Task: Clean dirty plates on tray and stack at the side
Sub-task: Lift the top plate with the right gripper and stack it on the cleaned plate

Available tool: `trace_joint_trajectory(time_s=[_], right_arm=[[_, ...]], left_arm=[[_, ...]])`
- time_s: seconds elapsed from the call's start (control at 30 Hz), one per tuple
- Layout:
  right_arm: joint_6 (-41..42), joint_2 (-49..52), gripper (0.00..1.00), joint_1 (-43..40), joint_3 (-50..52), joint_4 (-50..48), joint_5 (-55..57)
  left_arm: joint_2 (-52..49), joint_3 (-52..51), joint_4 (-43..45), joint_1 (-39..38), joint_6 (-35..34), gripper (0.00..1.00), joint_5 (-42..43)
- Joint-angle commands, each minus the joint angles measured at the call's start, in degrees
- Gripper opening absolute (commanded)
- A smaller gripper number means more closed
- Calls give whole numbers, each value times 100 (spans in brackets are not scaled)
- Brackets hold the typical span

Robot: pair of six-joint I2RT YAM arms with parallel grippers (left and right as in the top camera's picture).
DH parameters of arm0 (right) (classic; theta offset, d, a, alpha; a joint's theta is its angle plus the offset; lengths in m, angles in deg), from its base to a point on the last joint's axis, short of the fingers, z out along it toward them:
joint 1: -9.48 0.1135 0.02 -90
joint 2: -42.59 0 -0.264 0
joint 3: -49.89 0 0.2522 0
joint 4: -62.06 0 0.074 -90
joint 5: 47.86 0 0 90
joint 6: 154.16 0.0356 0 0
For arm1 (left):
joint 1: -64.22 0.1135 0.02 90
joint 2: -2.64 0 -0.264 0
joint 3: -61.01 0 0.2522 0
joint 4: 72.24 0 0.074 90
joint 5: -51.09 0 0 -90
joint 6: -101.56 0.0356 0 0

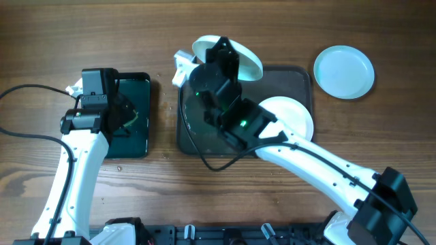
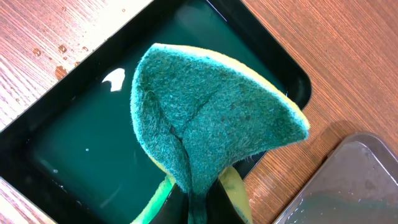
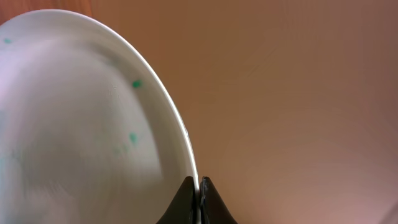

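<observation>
your right jaws clamp the rim of a green-speckled plate (image 3: 93,124), rising up-left of them over the tray (image 1: 298,80); your left jaws grip a folded sponge (image 2: 211,124) above the black basin (image 2: 74,155).

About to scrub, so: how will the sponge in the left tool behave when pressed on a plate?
Probably floppy: the sponge creases where the left tool pinches it. Likely soaked and drippy, hanging over the liquid-filled black tray. Its fuzzy face should grip, not slide.
</observation>
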Motion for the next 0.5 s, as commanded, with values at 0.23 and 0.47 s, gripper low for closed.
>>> trace_joint_trajectory(time_s=[0.23,0.47], right_arm=[[5567,101,4,-2087,-4,1930,-4404],[8760,313,4,-5744,-4,1838,-7267]], left_arm=[[24,-11,17,42,85,4,35],[15,-11,20,42,83,4,35]])
